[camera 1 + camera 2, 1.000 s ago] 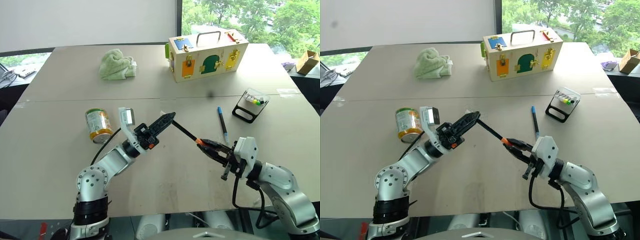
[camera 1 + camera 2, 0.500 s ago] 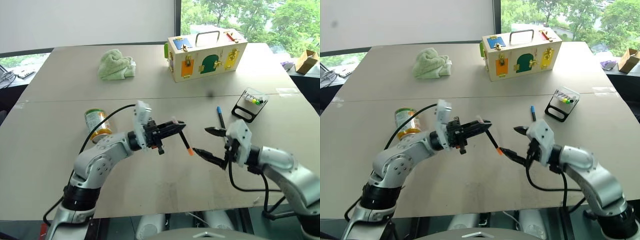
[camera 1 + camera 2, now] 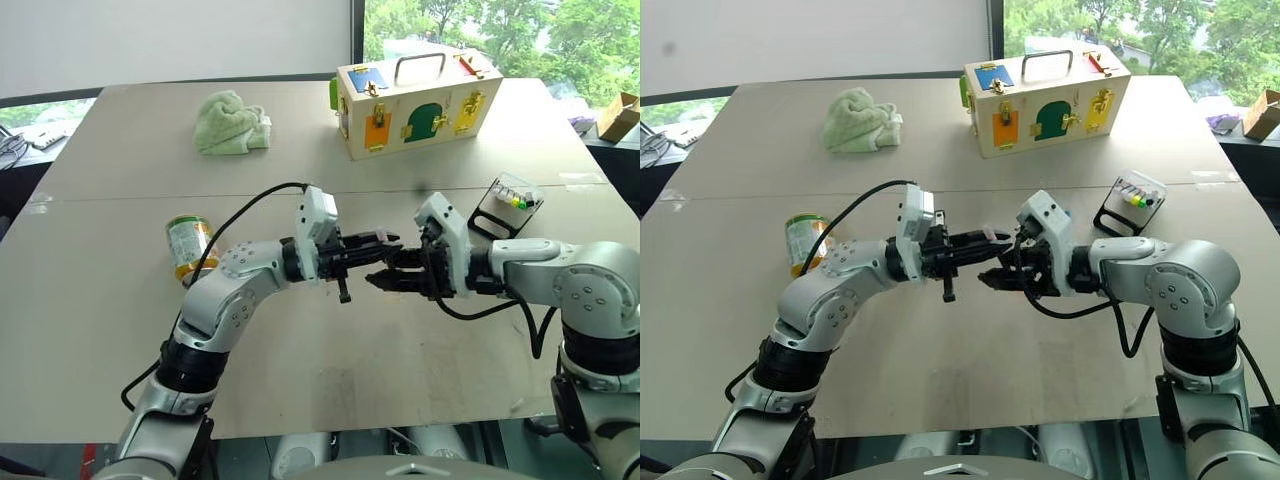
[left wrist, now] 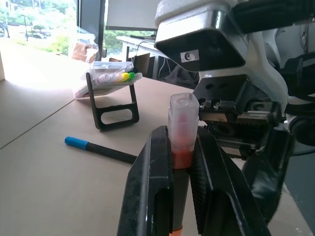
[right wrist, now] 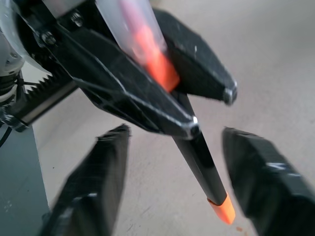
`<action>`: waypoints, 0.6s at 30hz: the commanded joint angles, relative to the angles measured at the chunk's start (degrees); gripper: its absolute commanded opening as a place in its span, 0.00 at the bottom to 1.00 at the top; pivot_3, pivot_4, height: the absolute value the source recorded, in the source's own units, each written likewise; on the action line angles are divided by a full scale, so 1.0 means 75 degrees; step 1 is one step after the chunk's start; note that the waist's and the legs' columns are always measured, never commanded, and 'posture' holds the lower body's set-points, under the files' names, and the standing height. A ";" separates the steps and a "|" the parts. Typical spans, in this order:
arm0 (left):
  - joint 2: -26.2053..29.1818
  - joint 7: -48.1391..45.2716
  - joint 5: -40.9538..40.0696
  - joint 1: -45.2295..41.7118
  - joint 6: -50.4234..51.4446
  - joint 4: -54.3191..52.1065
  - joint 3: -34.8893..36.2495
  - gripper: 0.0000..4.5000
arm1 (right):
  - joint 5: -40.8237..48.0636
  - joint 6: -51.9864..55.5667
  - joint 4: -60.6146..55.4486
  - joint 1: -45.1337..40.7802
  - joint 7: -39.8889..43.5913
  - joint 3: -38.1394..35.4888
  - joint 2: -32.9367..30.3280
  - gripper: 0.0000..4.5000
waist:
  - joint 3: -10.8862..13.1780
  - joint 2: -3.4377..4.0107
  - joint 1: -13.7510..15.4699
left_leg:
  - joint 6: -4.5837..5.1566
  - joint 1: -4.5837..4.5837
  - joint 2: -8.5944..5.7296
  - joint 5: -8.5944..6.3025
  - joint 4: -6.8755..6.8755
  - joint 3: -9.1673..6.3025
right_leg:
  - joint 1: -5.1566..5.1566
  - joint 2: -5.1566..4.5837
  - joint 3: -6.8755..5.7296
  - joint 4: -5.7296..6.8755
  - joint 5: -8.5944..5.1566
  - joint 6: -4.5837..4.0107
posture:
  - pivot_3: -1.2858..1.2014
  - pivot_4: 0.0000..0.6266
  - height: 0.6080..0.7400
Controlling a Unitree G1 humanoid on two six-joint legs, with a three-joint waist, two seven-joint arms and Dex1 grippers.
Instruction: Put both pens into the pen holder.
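My left gripper (image 3: 385, 242) points toward the right arm and is shut on the orange-red pen (image 4: 181, 150). It grips near the capped end, and the black barrel (image 5: 199, 147) hangs below its fingers down to an orange tip. My right gripper (image 3: 380, 277) faces it from the other side, open, with a finger (image 5: 93, 191) on each side of the barrel and not touching it. The blue pen (image 4: 98, 148) lies flat on the table behind the two grippers. The pen holder (image 3: 510, 200), a clear tray on a black loop stand, sits beyond the blue pen to the right.
A wooden latch box (image 3: 415, 100) with a handle stands at the back centre. A green cloth (image 3: 232, 122) lies at the back left. A can (image 3: 190, 248) rests on its side left of my left arm. A cardboard box (image 3: 615, 118) sits off the table's far right.
The right gripper let go of the pen's orange end and opened. The left wrist rolled, so the pen now hangs downward. Both grippers came together at the table's middle.
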 commanded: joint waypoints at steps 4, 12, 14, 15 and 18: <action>0.0035 -0.0130 -0.0106 0.0029 0.0098 -0.0407 0.0121 0.00 | 0.0070 0.0030 -0.0183 0.0000 -0.0235 -0.0455 0.0210 0.04 | 0.0000 0.0000 -0.0011 | 0.0000 0.0009 0.0000 0.0000 -0.0002 -0.0001 | 0.0000 0.0004 0.0000 0.0011 0.0000 0.0000 | 0.52 0.24 1.00; -0.0366 0.0748 -0.0579 -0.0004 0.0529 -0.0318 0.0952 0.79 | -0.2499 -0.4041 -0.0249 0.1394 0.0588 0.0569 -0.1577 0.04 | 0.0000 -0.0005 0.0024 | 0.0006 0.0003 -0.0009 -0.0003 0.0002 -0.0005 | 0.0005 0.0001 -0.0002 0.0000 0.0001 0.0004 | 0.52 0.24 1.00; -0.0187 0.0836 -0.0867 0.0103 0.0747 -0.0505 0.1355 0.79 | -0.3577 -0.6143 0.0116 0.1952 0.0919 0.0408 -0.1983 0.04 | 0.0000 -0.0005 0.0003 | 0.0005 0.0005 -0.0009 -0.0003 0.0003 -0.0004 | 0.0005 0.0002 0.0000 0.0001 0.0002 0.0005 | 0.52 0.24 1.00; -0.0079 0.0885 -0.0901 0.0135 0.0837 -0.0582 0.1479 0.79 | -0.3971 -0.6973 0.0243 0.2101 0.0906 0.0241 -0.2037 0.04 | 0.0001 -0.0004 -0.0029 | 0.0004 0.0005 -0.0009 -0.0002 0.0002 -0.0004 | 0.0004 0.0004 0.0000 0.0002 0.0002 0.0005 | 0.52 0.24 1.00; 0.0342 0.0909 -0.0724 0.0209 0.1022 -0.0838 0.1487 0.79 | -0.5485 -0.9654 0.0623 0.2444 0.0566 -0.0082 -0.2260 0.04 | 0.0003 0.0001 -0.0120 | 0.0000 0.0015 -0.0005 0.0001 -0.0001 -0.0003 | 0.0004 0.0011 0.0004 0.0010 0.0001 0.0005 | 0.52 0.24 1.00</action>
